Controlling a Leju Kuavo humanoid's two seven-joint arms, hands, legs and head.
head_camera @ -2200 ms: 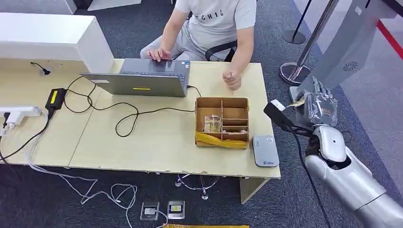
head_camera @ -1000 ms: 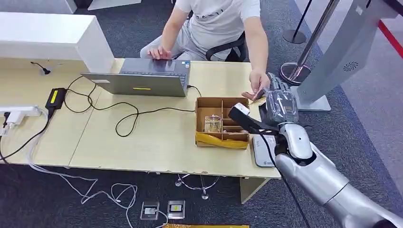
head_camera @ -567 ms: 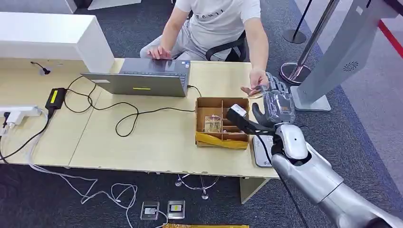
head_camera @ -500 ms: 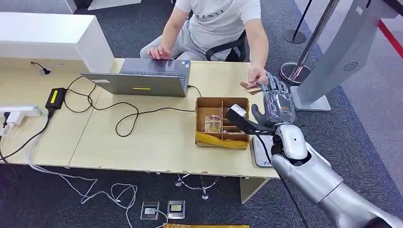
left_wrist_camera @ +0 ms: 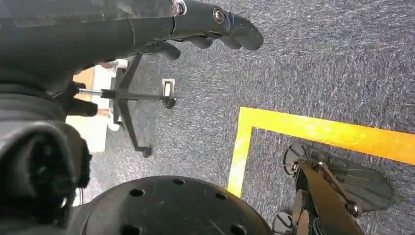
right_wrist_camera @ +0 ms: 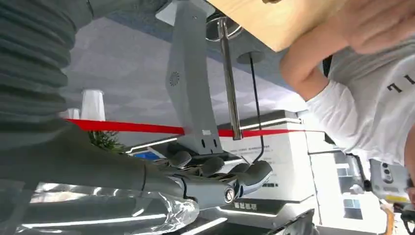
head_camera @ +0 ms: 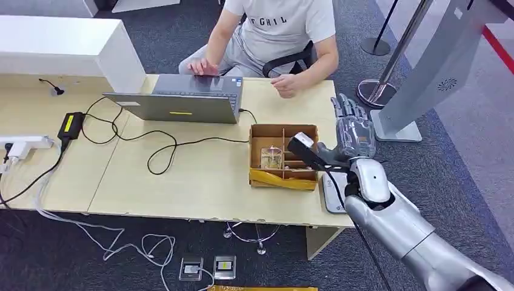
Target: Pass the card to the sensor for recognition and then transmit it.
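Apparently the handover is done: my right hand (head_camera: 353, 128) hovers with fingers spread, holding nothing, the sensor (head_camera: 337, 193) beneath the wrist. The person's hand (head_camera: 285, 85), well beyond, seems to hold the card; I cannot tell.

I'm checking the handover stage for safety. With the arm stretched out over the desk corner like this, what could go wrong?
1. The right hand hangs open near the person's hand; a sudden reach could bump it.
2. Pulling the arm back low could catch the cardboard box or the grey reader beneath the wrist.
3. The wrist's black cable might snag the desk edge.
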